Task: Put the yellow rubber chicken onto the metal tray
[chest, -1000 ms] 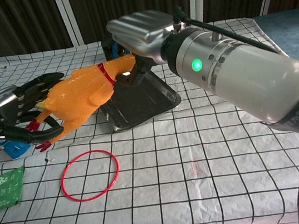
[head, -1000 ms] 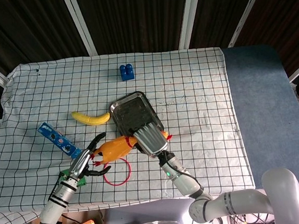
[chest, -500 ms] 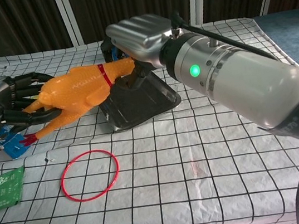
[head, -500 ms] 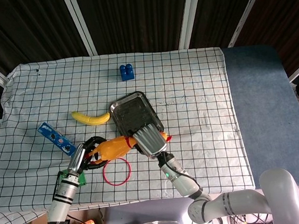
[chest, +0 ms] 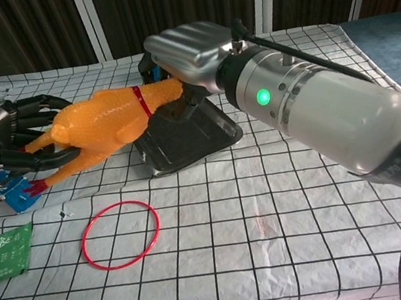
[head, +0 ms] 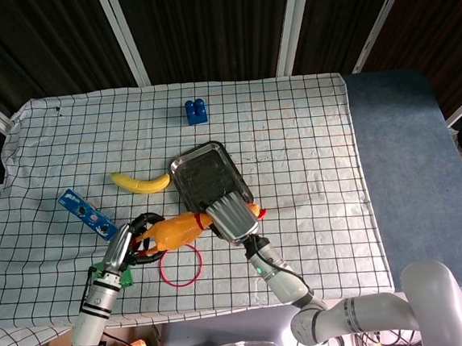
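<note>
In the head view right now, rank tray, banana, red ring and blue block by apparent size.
1. Tray, clearly largest, though the right hand covers its near end.
2. Banana, longer than the ring is wide.
3. Red ring.
4. Blue block, smallest; it sits farthest from the camera.

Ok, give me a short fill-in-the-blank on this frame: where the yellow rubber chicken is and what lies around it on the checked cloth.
1. The yellow rubber chicken is held at its neck end by the ____ hand.
2. The red ring lies flat on the ____.
3. The blue toy block sits beyond the metal tray, which holds ____.
4. The yellow banana lies to the ____ of the tray.

Missing words: right; cloth; nothing; left
</note>
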Controlling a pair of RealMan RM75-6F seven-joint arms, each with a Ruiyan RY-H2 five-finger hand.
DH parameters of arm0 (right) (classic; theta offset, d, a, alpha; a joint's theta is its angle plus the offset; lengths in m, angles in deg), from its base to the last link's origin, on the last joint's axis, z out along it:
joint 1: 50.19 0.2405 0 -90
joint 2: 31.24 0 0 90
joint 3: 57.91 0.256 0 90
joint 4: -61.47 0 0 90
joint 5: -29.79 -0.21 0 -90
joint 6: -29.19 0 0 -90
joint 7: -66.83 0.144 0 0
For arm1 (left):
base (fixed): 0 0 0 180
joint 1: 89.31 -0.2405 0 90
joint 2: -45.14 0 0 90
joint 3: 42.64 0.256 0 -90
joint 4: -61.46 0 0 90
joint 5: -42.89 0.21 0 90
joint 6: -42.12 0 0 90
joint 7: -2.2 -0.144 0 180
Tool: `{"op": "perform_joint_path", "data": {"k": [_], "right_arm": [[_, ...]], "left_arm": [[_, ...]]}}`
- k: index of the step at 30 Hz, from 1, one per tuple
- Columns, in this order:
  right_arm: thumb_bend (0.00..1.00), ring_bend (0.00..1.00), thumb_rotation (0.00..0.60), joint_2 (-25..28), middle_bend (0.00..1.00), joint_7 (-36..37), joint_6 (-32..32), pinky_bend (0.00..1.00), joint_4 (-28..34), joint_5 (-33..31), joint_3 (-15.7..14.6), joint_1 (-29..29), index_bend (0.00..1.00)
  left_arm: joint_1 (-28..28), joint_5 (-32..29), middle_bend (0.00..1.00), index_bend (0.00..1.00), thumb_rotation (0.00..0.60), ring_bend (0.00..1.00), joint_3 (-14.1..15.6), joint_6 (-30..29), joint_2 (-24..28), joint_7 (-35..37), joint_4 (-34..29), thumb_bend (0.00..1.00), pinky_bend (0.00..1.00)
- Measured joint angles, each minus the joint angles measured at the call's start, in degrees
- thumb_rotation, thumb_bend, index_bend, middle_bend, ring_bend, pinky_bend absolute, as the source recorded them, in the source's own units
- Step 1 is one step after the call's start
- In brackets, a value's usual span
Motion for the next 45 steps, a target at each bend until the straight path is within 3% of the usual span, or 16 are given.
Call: {"op": "perform_joint_path", "data": {"k": [1, 3, 5, 8, 17, 23, 29, 38, 42, 45], "right_arm": [[0.54, 0.67, 0.600, 0.24, 0.74, 0.18, -0.05, 0.73, 0.15, 0.12, -0.01, -0.11, 0.94], [0.54, 0.67, 0.600, 0.93, 0.74, 0.63, -0.18, 0.73, 0.56, 0.53, -0.15, -0.42, 0.94], [0.54, 0.67, 0.600, 1.68, 0.74, 1.12, -0.28, 0.73, 0.99, 0.98, -0.37, -0.77, 0.94], [0.54, 0.67, 0.600, 3.04, 0.74, 2.26, -0.44, 0.73, 1.67, 1.67, -0.67, -1.45, 0.94], [0.54, 0.67, 0.600, 5.49, 0.74, 4.80, -0.69, 0.73, 0.91, 1.88, 0.15, -2.57, 0.94], [0.54, 0.67, 0.600, 3.39, 0.74, 6.47, -1.26, 0.73, -5.21, 1.64, 1.08, -2.44, 0.94], [0.54, 0.67, 0.600, -3.67, 0.74, 11.08, -2.02, 0.73, -18.37, 1.56, 3.11, -1.16, 0.94], [0.54, 0.65, 0.600, -18.62, 0.74, 23.38, -1.84, 0.71, -45.80, 2.26, 7.53, 3.93, 0.92], [0.54, 0.61, 0.600, -23.38, 0.74, 29.74, 0.04, 0.68, -54.59, 1.74, 8.61, 6.75, 0.86], [0.54, 0.52, 0.600, -24.55, 0.66, 31.04, 1.96, 0.61, -56.47, -0.12, 8.22, 8.18, 0.72]], "left_arm": [[0.07, 0.99, 0.12, 0.03, 0.600, 0.15, 0.66, 0.51, 0.67, 0.44, 0.27, 0.30, 0.53], [0.12, 1.83, 0.01, 0.00, 0.600, 0.01, 1.35, 1.39, 2.05, 1.54, 0.64, 0.26, 0.33], [-0.12, 2.59, 0.00, 0.00, 0.600, 0.00, 1.76, 1.34, 3.31, 2.82, 1.53, 0.25, 0.22], [-0.83, 3.25, 0.00, 0.00, 0.600, 0.00, 1.94, -0.17, 4.12, 4.02, 3.02, 0.23, 0.16], [-4.01, 2.57, 0.00, 0.00, 0.600, 0.00, 1.82, -4.31, 8.50, 1.95, 5.66, 0.23, 0.11], [-7.37, 1.34, 0.00, 0.00, 0.600, 0.00, 1.74, -7.16, 11.30, 2.39, 6.65, 0.23, 0.11], [-8.63, 1.48, 0.00, 0.00, 0.600, 0.00, 2.18, -7.65, 12.10, 4.98, 7.94, 0.24, 0.10], [-9.06, 1.45, 0.00, 0.00, 0.600, 0.00, 2.14, -6.29, 12.10, 8.45, 10.63, 0.24, 0.10], [-9.21, 1.52, 0.00, 0.00, 0.600, 0.00, 2.15, -5.82, 12.02, 9.23, 11.32, 0.25, 0.10], [-9.32, 1.59, 0.00, 0.00, 0.600, 0.00, 2.14, -5.64, 12.09, 9.59, 11.63, 0.25, 0.10]]}}
